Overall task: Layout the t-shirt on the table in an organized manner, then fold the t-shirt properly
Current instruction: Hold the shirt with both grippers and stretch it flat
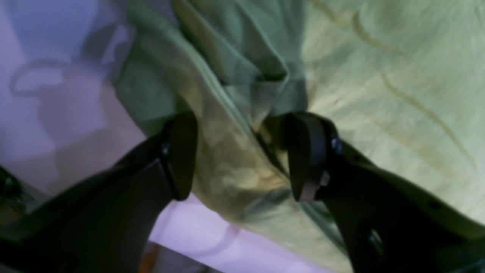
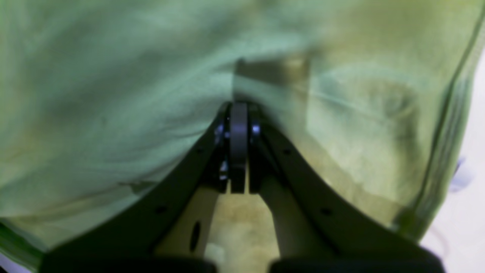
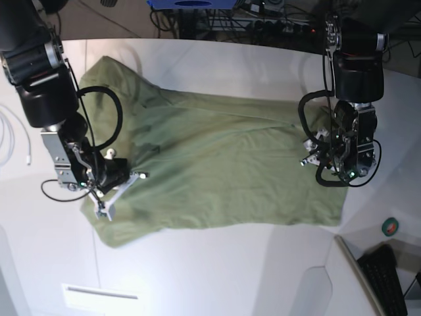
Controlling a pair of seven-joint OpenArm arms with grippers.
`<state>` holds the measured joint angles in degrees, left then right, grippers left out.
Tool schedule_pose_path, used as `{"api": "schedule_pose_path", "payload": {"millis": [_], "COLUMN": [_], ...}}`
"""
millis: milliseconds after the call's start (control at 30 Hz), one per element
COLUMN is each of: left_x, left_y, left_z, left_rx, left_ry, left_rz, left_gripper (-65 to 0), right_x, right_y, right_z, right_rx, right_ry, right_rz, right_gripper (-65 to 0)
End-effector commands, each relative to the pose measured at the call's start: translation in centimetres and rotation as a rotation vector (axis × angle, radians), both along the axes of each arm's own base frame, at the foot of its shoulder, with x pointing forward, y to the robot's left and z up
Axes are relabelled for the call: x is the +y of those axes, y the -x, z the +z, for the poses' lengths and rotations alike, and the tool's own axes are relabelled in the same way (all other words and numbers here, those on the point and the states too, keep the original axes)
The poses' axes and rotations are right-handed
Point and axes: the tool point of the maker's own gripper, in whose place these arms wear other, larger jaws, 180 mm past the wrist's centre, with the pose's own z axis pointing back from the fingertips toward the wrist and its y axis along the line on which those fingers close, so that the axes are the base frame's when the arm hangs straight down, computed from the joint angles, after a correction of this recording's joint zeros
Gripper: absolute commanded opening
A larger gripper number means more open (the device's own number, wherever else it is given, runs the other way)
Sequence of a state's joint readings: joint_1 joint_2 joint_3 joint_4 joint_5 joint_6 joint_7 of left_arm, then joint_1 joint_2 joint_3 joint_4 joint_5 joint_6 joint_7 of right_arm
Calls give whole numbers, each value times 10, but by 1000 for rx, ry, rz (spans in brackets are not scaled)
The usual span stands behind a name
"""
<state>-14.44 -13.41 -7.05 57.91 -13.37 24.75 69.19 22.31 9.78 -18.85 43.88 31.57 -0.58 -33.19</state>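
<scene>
Nearest the base cam, 1 t-shirt (image 3: pixel 217 174) is seen spread across 1 white table (image 3: pixel 210 276), olive green, mostly flat w/ creases, its near hem running along the table's front part. 2 arms are counted, 1 at each end of the cloth.

At the view's left, the right gripper (image 3: pixel 108 197) is angled low over the shirt's near corner; in the right wrist view the jaws are pressed together w/ cloth bunched around the tips (image 2: pixel 238 110), so it is closed on the t-shirt. A black cable is looped beside that arm.

At the view's right, the left gripper (image 3: pixel 329 158) is pointed down at the shirt's other edge. In the left wrist view its 2 fingers (image 1: pixel 182 155) are spread apart, w/ a gathered fold of fabric lying between them, not pinched.

Farther back, 1 sleeve (image 3: pixel 108 72) is seen reaching toward the table's far left.
</scene>
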Motion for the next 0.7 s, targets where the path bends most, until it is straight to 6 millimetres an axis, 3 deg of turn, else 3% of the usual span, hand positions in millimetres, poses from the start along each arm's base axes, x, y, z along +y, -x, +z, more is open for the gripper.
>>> {"api": "schedule_pose_path", "payload": {"millis": [0,200,333,433,533,600,667], "left_x": [1,0,6,8,24,36,47], "left_y": [20,27,51,58,47,27,14], "left_z": [-4,37,35,33,49,72,89], "left_rx": [45,-84,-62,-53,-125,-220,-282], "left_ry": [-4,20,-1,-3,-15,-31,-40], "left_rz": [-8,-18,-28,-22,45,89,131], "left_gripper": [-299,-299,-299,-299,-299,-303,-349], "right_x": [-14,-25,-31,-30,-28,-29,-30], "right_y": [6,9,8,8,10,17,20], "right_z": [-6,-11,-11,-10,-12,-16,-18], "right_rx": [34,45,41,42,48,60,63], "right_ry": [44,78,97,97,94,96,98], "right_rz": [-14,-81,-116,-115,-111,-112,-111], "right_gripper": [-650,-650,-650,-650,-650,-650,-650]}}
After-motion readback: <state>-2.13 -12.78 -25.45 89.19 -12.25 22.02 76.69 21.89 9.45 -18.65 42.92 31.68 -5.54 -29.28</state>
